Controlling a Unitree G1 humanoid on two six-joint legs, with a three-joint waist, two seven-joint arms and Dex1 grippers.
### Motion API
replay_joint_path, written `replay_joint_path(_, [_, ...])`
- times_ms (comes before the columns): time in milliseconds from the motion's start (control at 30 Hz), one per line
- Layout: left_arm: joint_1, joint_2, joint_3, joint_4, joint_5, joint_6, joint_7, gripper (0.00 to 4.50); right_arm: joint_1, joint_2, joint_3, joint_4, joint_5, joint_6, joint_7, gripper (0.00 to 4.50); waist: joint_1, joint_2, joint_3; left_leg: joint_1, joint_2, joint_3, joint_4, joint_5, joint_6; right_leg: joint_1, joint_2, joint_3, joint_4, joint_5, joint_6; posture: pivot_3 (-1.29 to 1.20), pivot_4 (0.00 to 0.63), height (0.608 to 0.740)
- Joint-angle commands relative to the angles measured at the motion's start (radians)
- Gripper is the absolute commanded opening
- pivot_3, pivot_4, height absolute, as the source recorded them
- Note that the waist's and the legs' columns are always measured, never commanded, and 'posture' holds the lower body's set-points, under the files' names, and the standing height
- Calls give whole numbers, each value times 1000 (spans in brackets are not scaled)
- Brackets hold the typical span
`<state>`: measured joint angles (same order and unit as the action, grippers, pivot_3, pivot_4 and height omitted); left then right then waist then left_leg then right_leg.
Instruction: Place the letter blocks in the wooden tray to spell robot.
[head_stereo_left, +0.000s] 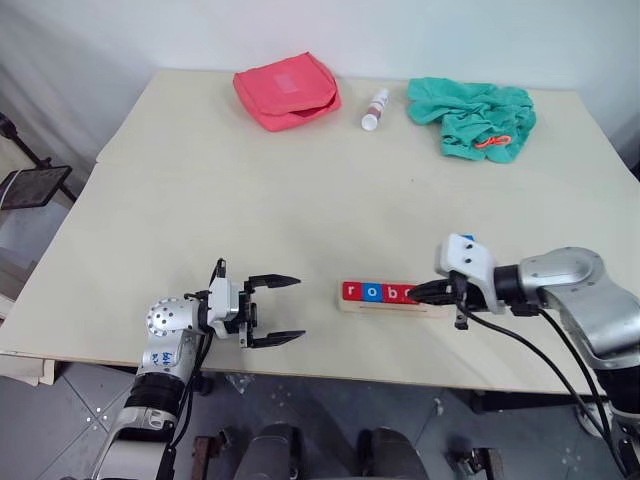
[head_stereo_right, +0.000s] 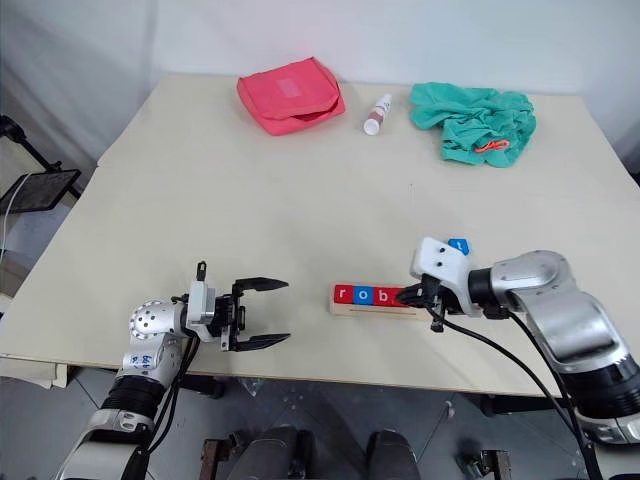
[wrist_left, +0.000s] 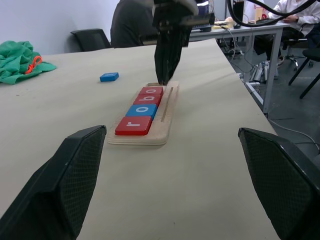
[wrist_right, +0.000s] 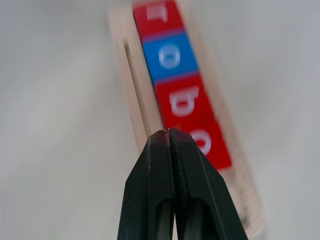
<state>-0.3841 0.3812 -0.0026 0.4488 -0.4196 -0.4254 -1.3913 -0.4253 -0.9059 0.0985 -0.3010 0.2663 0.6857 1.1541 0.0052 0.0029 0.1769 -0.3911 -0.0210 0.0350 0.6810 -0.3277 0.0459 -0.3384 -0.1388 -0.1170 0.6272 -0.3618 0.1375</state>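
1. Nearest, low in the left eye view, the left hand (head_stereo_left: 272, 311) hangs left of centre just above the surface (head_stereo_left: 250, 190), its fingers spread wide and holding nothing.
2. To its right, at lower centre, lies the wooden tray (head_stereo_left: 350, 304). It holds four letter blocks (wrist_left: 141, 111) in a row: red r, blue o, red b, red o. The slot at its right end is free.
3. The right hand (head_stereo_left: 415, 292) has its fingers pinched tight together, gripping nothing, with the tips down at the fourth block's end of the row.
4. Just beyond that wrist, a blue block (wrist_left: 109, 77) lies loose on the surface, presumably the t.
5. To finish well, I would nudge the row snug with the pinched tips, lift clear, spread the fingers over the blue block, grip its edges squarely, and lower it flat into the free slot with the letter upright.
6. Farthest, along the top, sit a red pouch (head_stereo_left: 286, 92), a small bottle (head_stereo_left: 375, 108) and a green cloth (head_stereo_left: 472, 117).
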Motion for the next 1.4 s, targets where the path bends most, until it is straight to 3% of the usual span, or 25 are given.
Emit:
replay_joint_path(33, [-10,5,3,9,-1,-6,-15,4500,111,-8,-204,-76,87,29,-49,590,10,0,0,0,0,-1,0,0,0,0,0,0,0,0,0,0,150,740])
replay_joint_path(233, [-24,7,4,31,-4,-6,-35,4500,239,2,-356,-70,108,12,-135,2566,18,0,0,0,0,1,0,-1,1,0,0,0,-1,0,0,0,150,740])
replay_joint_path(333, [-57,15,7,70,-3,-6,-59,4500,302,81,-491,-31,119,20,-260,3567,19,-1,0,0,0,1,0,-1,1,0,1,0,0,0,0,0,150,740])
replay_joint_path(433, [-76,13,6,90,-2,-8,-71,4500,322,124,-516,-20,121,18,-324,4485,18,-1,0,0,-1,2,0,-1,1,0,0,0,0,0,0,0,150,740])
replay_joint_path(833, [-84,27,16,82,-18,11,-114,4500,234,225,-475,86,111,67,-541,4485,15,-1,0,0,0,2,0,-1,1,-1,1,0,0,0,0,0,150,740])
replay_joint_path(1100, [-58,68,35,36,-31,37,-117,4500,-25,278,-356,481,25,-70,-600,4485,-8,-1,0,0,0,2,-2,0,0,-2,1,0,1,0,0,0,150,740])
replay_joint_path(1400, [9,85,51,-66,-30,68,-74,4500,-174,328,-279,779,-51,-203,-621,4485,-17,-1,0,0,0,2,-2,0,1,-2,1,0,1,0,0,0,150,740])
